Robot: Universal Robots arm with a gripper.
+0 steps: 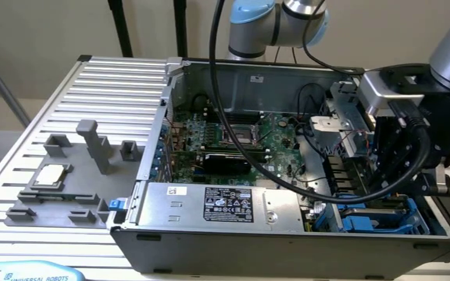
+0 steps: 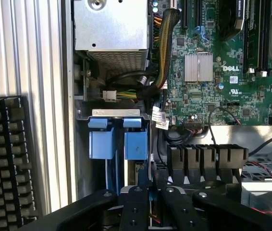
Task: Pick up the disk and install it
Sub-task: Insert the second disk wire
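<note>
One gripper is hovering over the PC case drive bay, fingers empty, blue disk carriers already sitting in the bay.

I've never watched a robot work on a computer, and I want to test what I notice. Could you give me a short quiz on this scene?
1. True or false: the case is closed up.
2. What colour are the drive carriers near the gripper? A red, B blue, C yellow.
3. What lies on the grey fixture beside the case, at the exterior view's left?

Key: 1 false, it is open and the boards show; 2 B; 3 a small square chip.
</note>
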